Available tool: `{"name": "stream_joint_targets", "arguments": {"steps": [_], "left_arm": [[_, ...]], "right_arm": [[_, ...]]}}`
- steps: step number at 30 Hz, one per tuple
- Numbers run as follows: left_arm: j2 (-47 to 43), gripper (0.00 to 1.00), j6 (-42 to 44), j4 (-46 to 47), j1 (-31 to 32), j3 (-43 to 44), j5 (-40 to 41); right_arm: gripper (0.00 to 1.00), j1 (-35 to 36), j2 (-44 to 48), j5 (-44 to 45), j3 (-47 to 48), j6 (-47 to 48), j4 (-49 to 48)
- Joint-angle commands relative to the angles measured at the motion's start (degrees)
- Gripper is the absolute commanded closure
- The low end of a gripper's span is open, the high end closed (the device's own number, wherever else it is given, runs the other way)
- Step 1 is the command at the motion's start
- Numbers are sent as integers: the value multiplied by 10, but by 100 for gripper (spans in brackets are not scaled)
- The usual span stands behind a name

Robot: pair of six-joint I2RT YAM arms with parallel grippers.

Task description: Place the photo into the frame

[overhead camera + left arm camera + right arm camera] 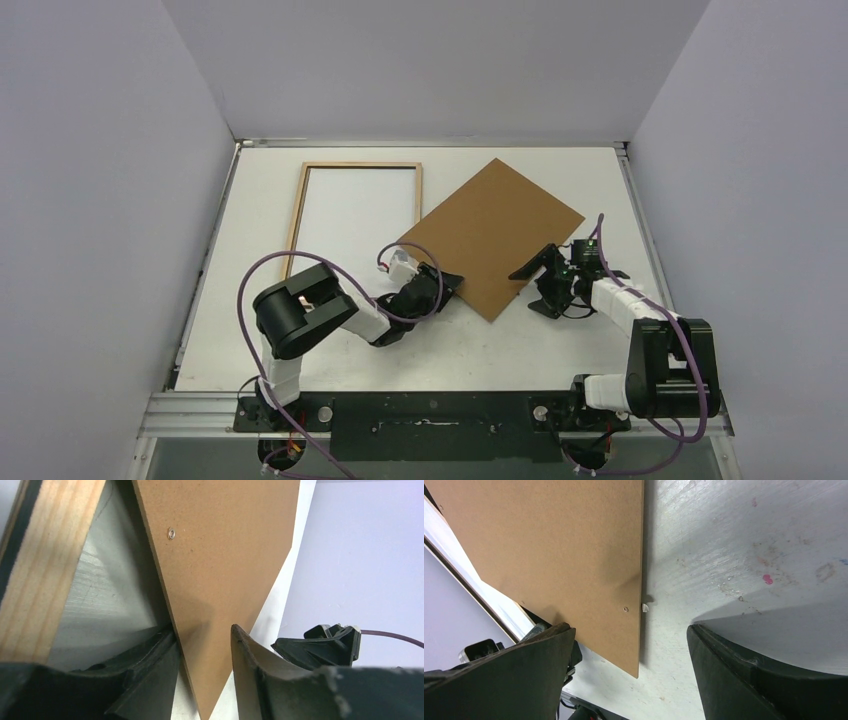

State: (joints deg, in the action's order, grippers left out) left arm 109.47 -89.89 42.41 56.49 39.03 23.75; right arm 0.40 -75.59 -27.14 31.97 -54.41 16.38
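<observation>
The frame (297,215) lies flat at the back left with its light wood side up; its rim (45,570) fills the left of the left wrist view. The photo is out of view. A plain brown backing board (495,235) lies skewed to the right of the frame. My left gripper (447,283) is at the board's near left edge (220,555). Its fingers straddle that edge, and a gap shows at the left gripper (202,630). My right gripper (540,285) stands wide open at the board's right edge (549,545), and the right gripper (629,630) holds nothing.
The white table (560,340) has raised metal rails along its sides and back (430,143), with grey walls around. A small white tab (644,607) pokes out at the board's edge. Purple cables loop off both arms.
</observation>
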Motion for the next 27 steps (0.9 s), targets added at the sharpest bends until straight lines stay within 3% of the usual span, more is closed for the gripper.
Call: {"name": "stream_joint_targets", "arguments": {"steps": [1,7,14,19,27], "left_arm": [[23,62,-3,-32,15,1,-11],[0,72,-2,-28,12,-22,23],[-57,100,93,-39,-17,-15,-8],[-89,100,144,-27,-35,3,-33],[-146,100,145,-67,-79,18,-85]], "right_arm": [[14,-3,2,7,-14,14,16],[14,-3,7,11,-10,14,25],[14,-3,30,15,-1,15,65],[14,-3,39,21,26,26,110],[14,-3,86,46,82,86,212]]}}
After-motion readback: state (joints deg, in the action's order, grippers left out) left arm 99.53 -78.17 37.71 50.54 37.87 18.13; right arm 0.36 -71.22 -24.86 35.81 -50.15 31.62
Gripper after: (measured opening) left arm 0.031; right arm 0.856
